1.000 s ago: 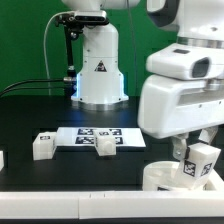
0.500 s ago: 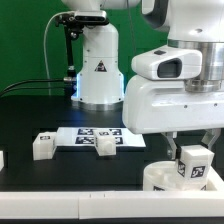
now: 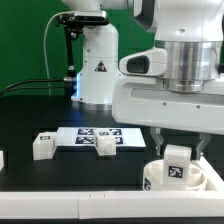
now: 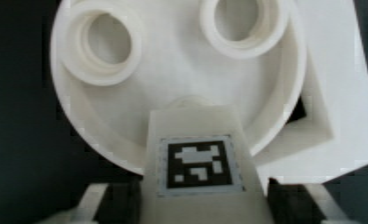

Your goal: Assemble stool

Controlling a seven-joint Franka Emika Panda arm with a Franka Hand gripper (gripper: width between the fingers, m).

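My gripper point(image 3: 178, 158) is shut on a short white stool leg point(image 3: 178, 167) that shows a black-and-white tag. It holds the leg standing in the round white seat point(image 3: 153, 181) at the front of the table, on the exterior view's right. In the wrist view the leg point(image 4: 202, 150) points at the seat disc point(image 4: 145, 110), between my fingers point(image 4: 103, 206). Two round sockets point(image 4: 106, 45) are visible on the disc beyond the leg's tip.
Two more white legs point(image 3: 43, 145) point(image 3: 103, 146) lie near the marker board point(image 3: 88, 133) in the middle of the black table. Another white part point(image 3: 2, 158) shows at the left edge. A white robot base point(image 3: 98, 65) stands at the back.
The arm has swung toward the exterior view's left, turning the leg together with the seat it stands in. The grip has stayed shut.
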